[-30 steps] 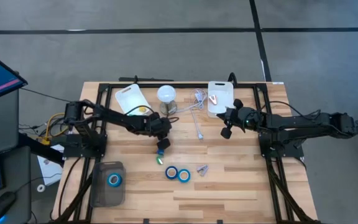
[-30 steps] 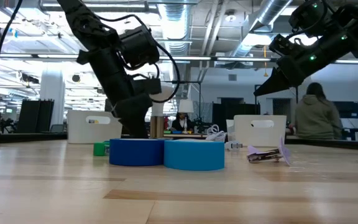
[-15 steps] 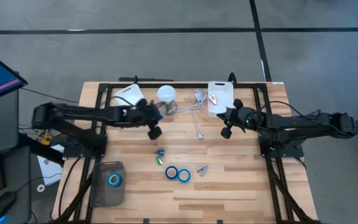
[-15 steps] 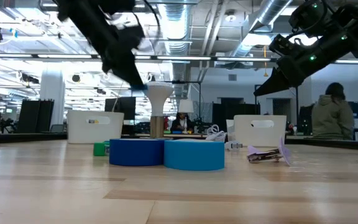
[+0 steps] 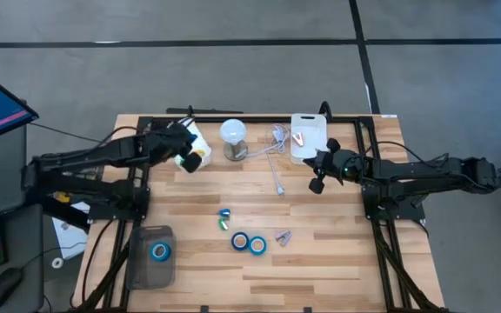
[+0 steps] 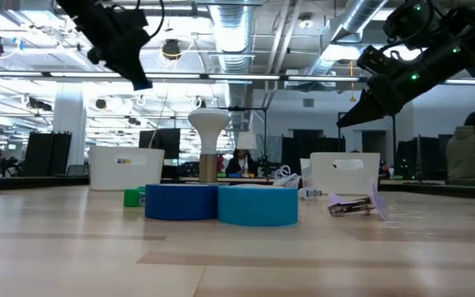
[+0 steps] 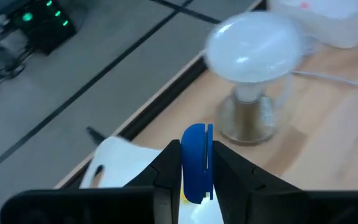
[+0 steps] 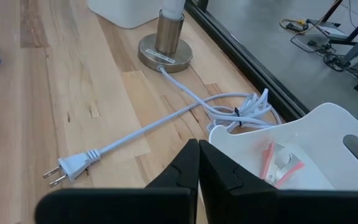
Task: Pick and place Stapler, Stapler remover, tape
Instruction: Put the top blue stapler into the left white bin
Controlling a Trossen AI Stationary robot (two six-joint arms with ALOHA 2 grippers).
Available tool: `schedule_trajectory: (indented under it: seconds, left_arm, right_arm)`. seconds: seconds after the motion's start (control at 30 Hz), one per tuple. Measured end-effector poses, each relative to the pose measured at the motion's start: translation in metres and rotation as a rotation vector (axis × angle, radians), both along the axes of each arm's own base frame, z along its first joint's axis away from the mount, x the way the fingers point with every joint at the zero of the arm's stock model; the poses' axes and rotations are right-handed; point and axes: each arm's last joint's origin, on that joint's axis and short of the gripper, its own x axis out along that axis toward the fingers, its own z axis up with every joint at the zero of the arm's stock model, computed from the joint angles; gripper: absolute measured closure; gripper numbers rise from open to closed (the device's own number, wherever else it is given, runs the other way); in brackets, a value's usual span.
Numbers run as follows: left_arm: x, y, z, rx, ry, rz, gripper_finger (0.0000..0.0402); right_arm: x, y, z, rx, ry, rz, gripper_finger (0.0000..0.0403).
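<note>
My left gripper [image 5: 195, 162] hangs high over the far left of the table, beside the white bin [image 5: 181, 137], shut on a small blue object [image 7: 196, 149] with a rounded end; what it is I cannot tell. Two blue tape rolls [image 5: 240, 242] [image 5: 257, 245] lie flat side by side near the table's middle. A third roll [image 5: 159, 252] lies in the grey bin [image 5: 143, 271]. A small blue piece [image 5: 225, 211] and a green one [image 5: 224, 223] lie next to them, and a purple folded tool [image 5: 283, 236] to their right. My right gripper [image 5: 317, 184] hovers shut, holding nothing, right of centre. My left gripper pinches the blue object's two flat faces [image 7: 195, 177] between its two fingers. The object stands on edge, and its rounded end [image 7: 196, 132] sticks out past the fingertips. The fingers slant down from the table's left. The object is lifted clear, above the white bin.
A white mushroom lamp [image 5: 233, 135] stands at the far middle; its cord and plug [image 5: 277, 174] trail toward the centre. A second white bin [image 5: 307, 137] with a pink-red item stands at the far right. People sit in the room beyond [image 6: 473, 157].
My left gripper has risen from the table's middle, by the blue and green pieces, and swung toward the far left corner by the white bin. It has tipped more level, and it stays shut. The tape rolls and small pieces lie unmoved.
</note>
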Motion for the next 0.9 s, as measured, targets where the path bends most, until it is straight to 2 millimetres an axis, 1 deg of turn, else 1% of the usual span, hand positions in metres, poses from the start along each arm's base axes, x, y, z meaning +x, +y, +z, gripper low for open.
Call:
schedule_trajectory:
  seconds: [0.2, 0.33, 0.47, 0.57, 0.73, 0.9]
  left_arm:
    - [-0.01, 0.022, -0.007, -0.024, 0.067, 0.129, 0.0339]
    - [-0.016, 0.036, -0.013, -0.034, 0.071, 0.207, 0.0339]
    - [-0.022, 0.044, -0.033, -0.093, 0.052, 0.276, 0.0339]
    - [-0.027, 0.046, -0.054, -0.147, 0.037, 0.293, 0.0339]
    - [-0.032, 0.046, -0.085, -0.177, 0.015, 0.304, 0.0339]
    - [-0.036, 0.042, -0.106, -0.201, -0.011, 0.303, 0.0339]
  right_arm:
    - [0.0, 0.0, 0.0, 0.0, 0.0, 0.0, 0.0403]
    - [0.0, 0.0, 0.0, 0.0, 0.0, 0.0, 0.0403]
    - [0.0, 0.0, 0.0, 0.0, 0.0, 0.0, 0.0403]
    - [0.0, 0.0, 0.0, -0.001, -0.001, 0.0, 0.0403]
    - [0.0, 0.0, 0.0, 0.0, -0.001, 0.0, 0.0403]
    - [0.0, 0.0, 0.0, 0.0, -0.002, 0.0, 0.0403]
